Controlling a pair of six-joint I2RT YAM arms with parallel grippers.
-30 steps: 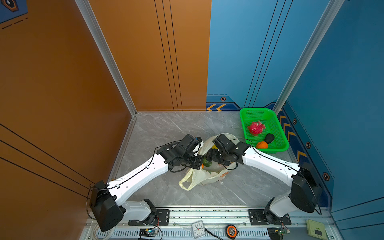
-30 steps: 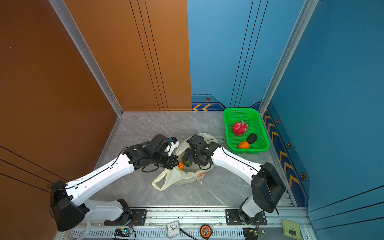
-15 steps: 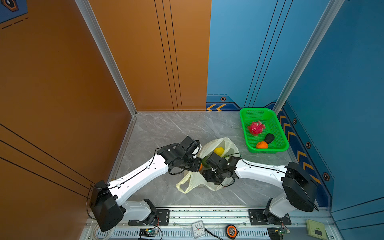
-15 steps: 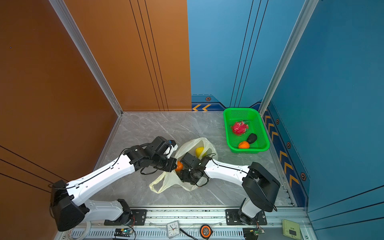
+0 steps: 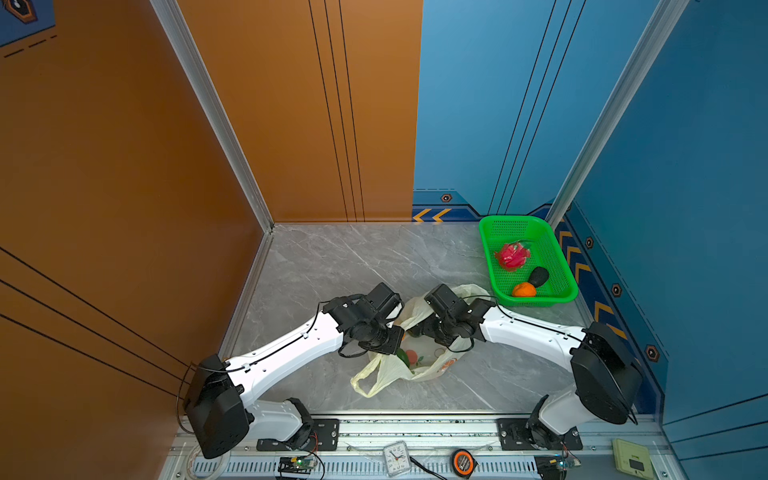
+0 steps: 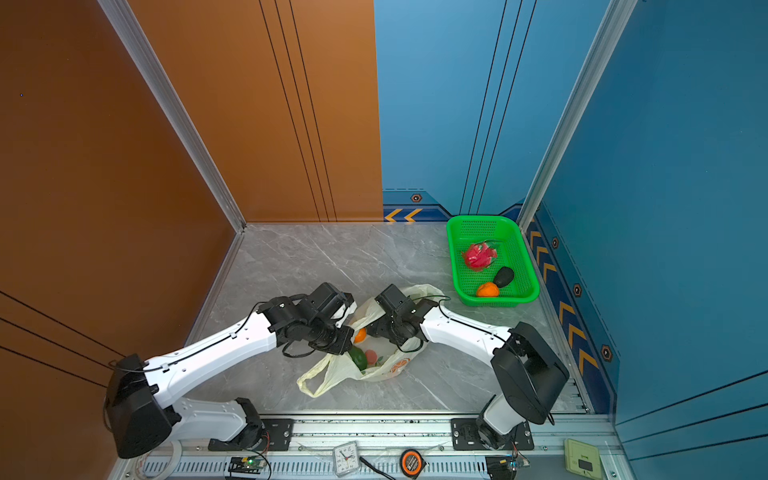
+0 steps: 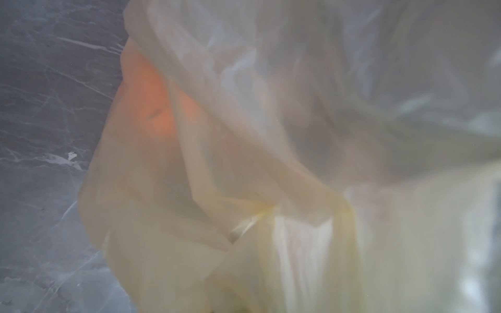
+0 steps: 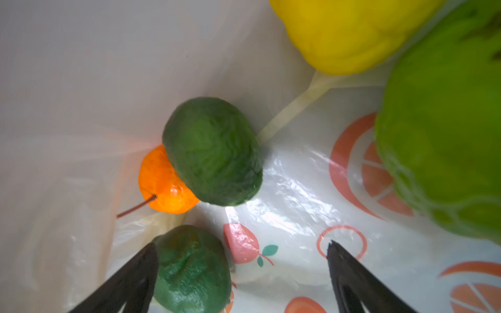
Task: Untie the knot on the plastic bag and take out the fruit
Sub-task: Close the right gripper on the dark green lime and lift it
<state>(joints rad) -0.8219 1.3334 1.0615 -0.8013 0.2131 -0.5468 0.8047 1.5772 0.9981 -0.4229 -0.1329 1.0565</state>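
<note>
Marble floor (image 5: 332, 266): bag (image 5: 382, 374) near front edge, open.
Left gripper (image 5: 397, 332): jaws together, seemingly on rim.
Right gripper (image 8: 241, 245): jaws apart; centre over green fruit (image 8: 192, 268), close gently.

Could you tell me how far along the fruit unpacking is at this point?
Done: the plastic bag lies open, and a dragon fruit, avocado and orange sit in the green basket. In hand: the open right gripper is inside the bag, at a green fruit; the left gripper is shut at the bag's rim. Left: five fruit to take out.
</note>
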